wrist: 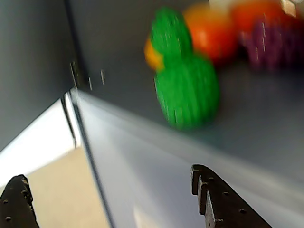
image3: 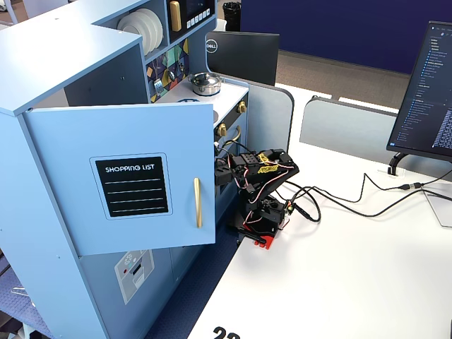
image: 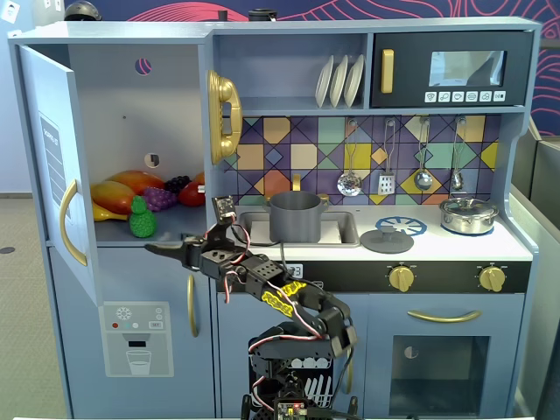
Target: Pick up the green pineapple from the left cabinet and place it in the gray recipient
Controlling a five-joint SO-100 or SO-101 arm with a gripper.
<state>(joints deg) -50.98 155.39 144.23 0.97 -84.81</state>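
Black and spread wide, the pincer (wrist: 114, 202) gripped nothing; in the wrist view its two fingers (wrist: 223, 204) stood far apart at the bottom edge with empty air between them. In a fixed view the pincer (image: 166, 250) reached leftward, level with the front lip of the shelf of the left cabinet (image: 122, 131). Just beyond and slightly above its tips stood the green pineapple (image: 142, 218), upright near the shelf's front edge, apart from the fingers. The wrist view showed the same fruit (wrist: 185, 80) ahead of the pincer, blurred. Behind the pineapple lay a yellow-orange fruit (image: 114, 197), a bunch of purple grapes (image: 160, 199) and a red fruit (image: 192, 192), huddled at the back of the shelf. The cabinet door (image3: 120, 176) hung open to the pincer's left in that view, bearing a black shopping-list panel (image3: 133, 186) on its outer face. Well off to the pincer's right, past the arm, the gray recipient (image: 295, 217) sat in the sink (image: 343, 229), and farther still a shiny lidded pot (image: 469, 214) rested on the counter.
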